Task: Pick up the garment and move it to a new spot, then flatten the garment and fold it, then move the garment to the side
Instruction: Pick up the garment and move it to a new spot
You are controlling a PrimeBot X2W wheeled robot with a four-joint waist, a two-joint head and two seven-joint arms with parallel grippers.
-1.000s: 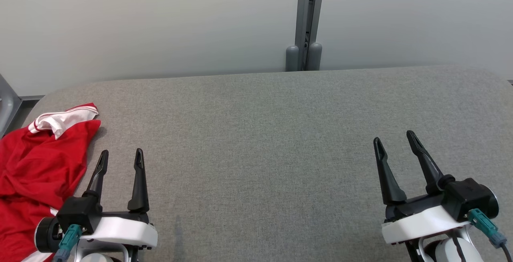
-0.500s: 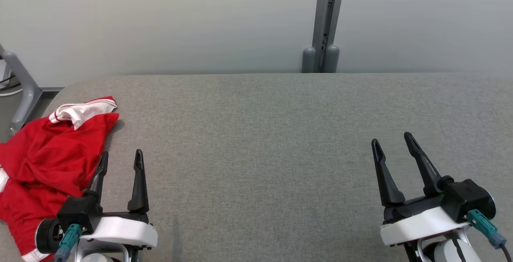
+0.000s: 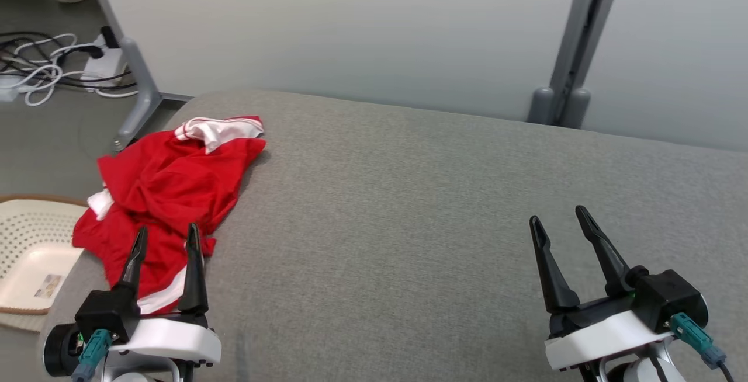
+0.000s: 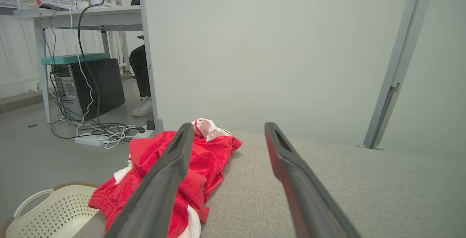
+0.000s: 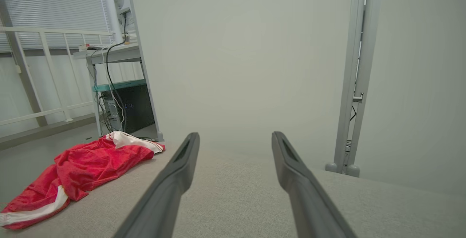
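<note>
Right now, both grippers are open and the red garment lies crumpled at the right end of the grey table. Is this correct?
No: the head view shows the red garment crumpled at the left end of the grey table. The left gripper and right gripper are open.

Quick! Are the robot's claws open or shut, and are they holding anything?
Left claw: open, holding nothing.
Right claw: open, holding nothing.

basket (image 3: 29,236): cut by left edge | garment (image 3: 169,177): near hem behind fingers (image 3: 193,271)
</note>
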